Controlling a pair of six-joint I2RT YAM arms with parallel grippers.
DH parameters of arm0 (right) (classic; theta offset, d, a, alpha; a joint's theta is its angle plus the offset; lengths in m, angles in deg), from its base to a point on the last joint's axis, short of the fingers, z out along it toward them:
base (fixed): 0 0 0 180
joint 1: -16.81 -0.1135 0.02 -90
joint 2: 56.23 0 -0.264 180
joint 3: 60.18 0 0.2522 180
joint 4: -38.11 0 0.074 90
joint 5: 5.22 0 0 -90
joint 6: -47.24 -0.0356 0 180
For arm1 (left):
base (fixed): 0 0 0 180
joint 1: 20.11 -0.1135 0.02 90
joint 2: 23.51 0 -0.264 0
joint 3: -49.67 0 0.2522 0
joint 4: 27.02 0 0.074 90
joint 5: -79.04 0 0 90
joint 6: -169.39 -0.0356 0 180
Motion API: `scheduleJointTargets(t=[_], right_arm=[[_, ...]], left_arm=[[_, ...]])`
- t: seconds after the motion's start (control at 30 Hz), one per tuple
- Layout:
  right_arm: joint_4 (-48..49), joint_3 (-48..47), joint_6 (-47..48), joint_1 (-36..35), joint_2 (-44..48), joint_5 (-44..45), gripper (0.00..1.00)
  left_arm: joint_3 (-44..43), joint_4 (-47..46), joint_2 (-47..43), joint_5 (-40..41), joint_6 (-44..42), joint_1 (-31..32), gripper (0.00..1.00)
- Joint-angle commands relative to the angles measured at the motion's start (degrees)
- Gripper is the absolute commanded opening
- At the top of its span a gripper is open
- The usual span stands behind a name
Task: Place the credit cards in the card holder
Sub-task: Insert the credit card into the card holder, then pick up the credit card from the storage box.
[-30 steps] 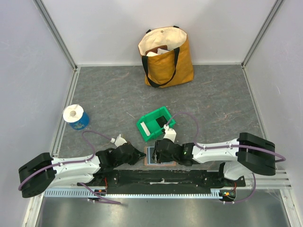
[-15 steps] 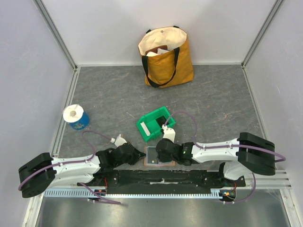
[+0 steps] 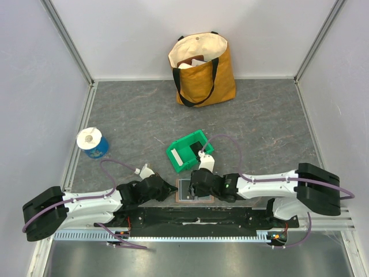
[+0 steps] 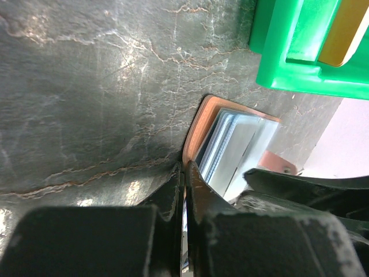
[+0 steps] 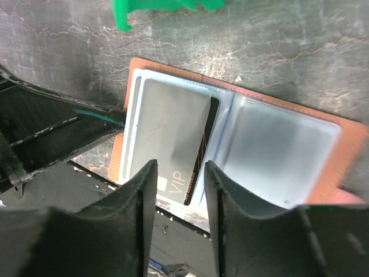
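The dark grey VIP card (image 5: 167, 130) sits fully in the open terracotta-brown card holder (image 5: 282, 147) on the tabletop (image 3: 127, 115), your right claw (image 5: 180, 168) half-open and empty above it, your left claw (image 4: 184, 171) shut at its rim, so you likely must still seat the next card.

Grey table (image 3: 271, 133) carries the open card holder (image 3: 182, 191), green bin (image 3: 187, 151), yellow tote bag (image 3: 203, 72), blue roll (image 3: 92, 142)

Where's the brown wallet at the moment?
Seen from above, the wallet lies open just on the near side of the green bin, under the right gripper, with the left gripper at its left edge.
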Motion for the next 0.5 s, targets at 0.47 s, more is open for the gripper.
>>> scheduleJointTargets(t=[0.47], right_arm=[[-6.4,-18.6,25.8,12.3,4.4,-7.6,0.75]], left_arm=[[1.1,10.8,-1.5,4.4,1.2,0.2,0.02]])
